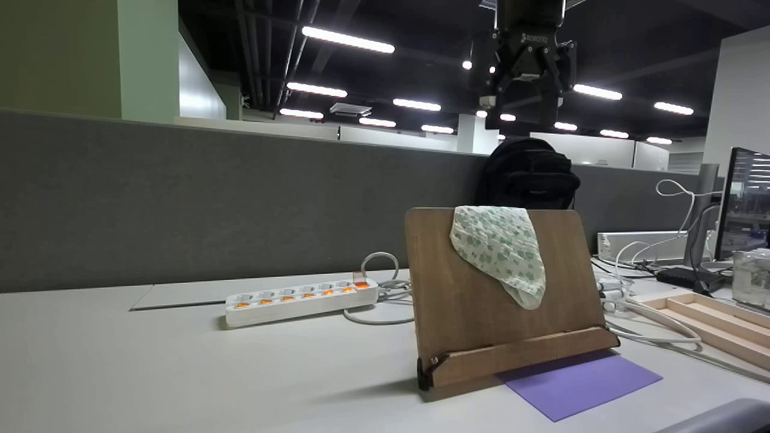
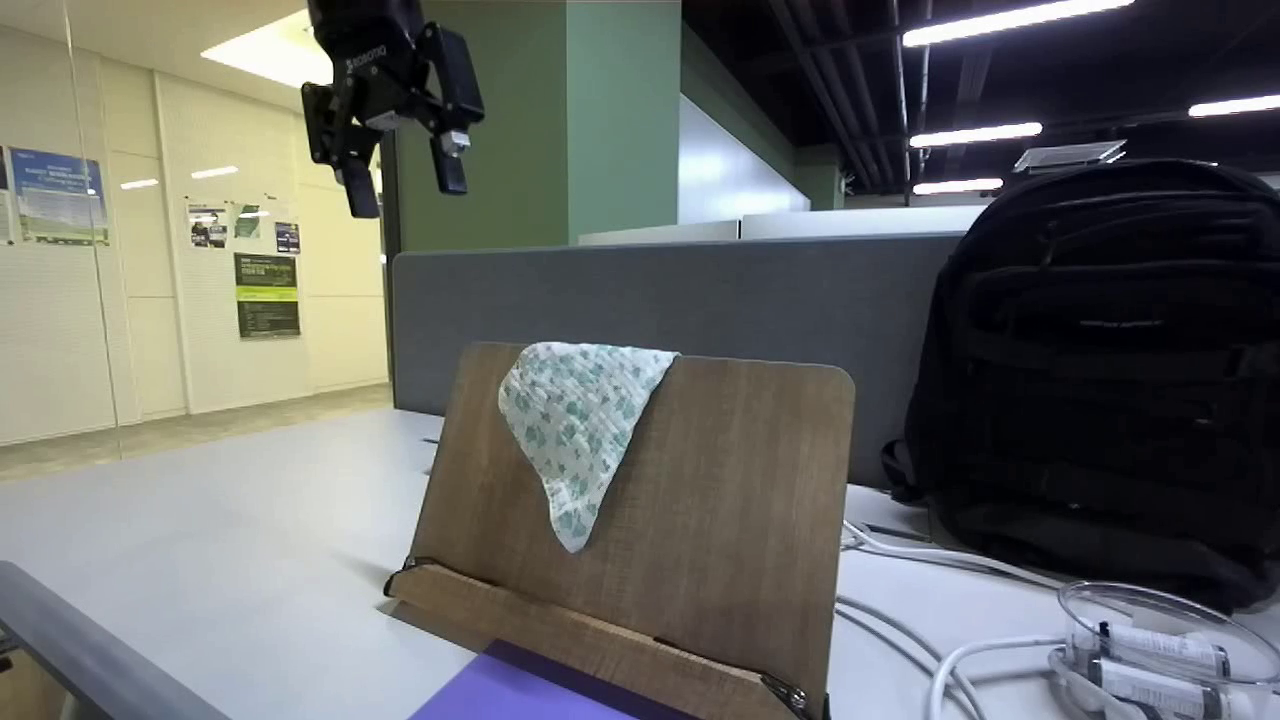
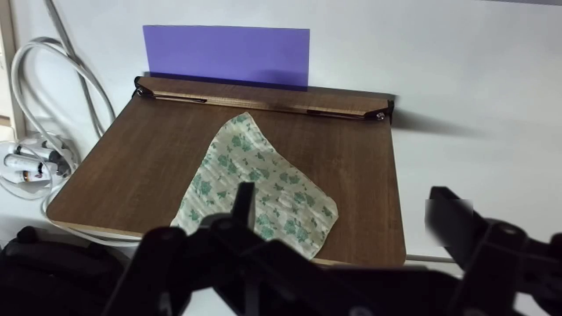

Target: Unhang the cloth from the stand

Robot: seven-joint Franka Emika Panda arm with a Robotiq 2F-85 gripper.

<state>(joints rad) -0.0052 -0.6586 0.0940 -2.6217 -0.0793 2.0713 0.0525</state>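
The cloth, pale with a green leafy pattern, hangs over the top edge of the stand in both exterior views (image 1: 499, 249) (image 2: 585, 420); its back part is hidden behind the board. The stand is a brown wooden board (image 1: 463, 307) (image 2: 730, 520), tilted back with a ledge at its base. My gripper (image 1: 522, 113) (image 2: 407, 190) is open and empty, high above the stand and apart from the cloth. In the wrist view the gripper (image 3: 343, 192) is seen over the board (image 3: 360, 175), with one finger in front of the cloth (image 3: 263, 184) and the other past the board's side.
A purple sheet (image 1: 583, 385) lies under the stand's front. A white power strip (image 1: 301, 304) and cables stand beside it. A black backpack (image 2: 1100, 380) is behind, against the grey partition (image 1: 240, 198). A clear cup (image 2: 1165, 650), wooden tray (image 1: 716, 325) and monitor (image 1: 746, 204) are nearby.
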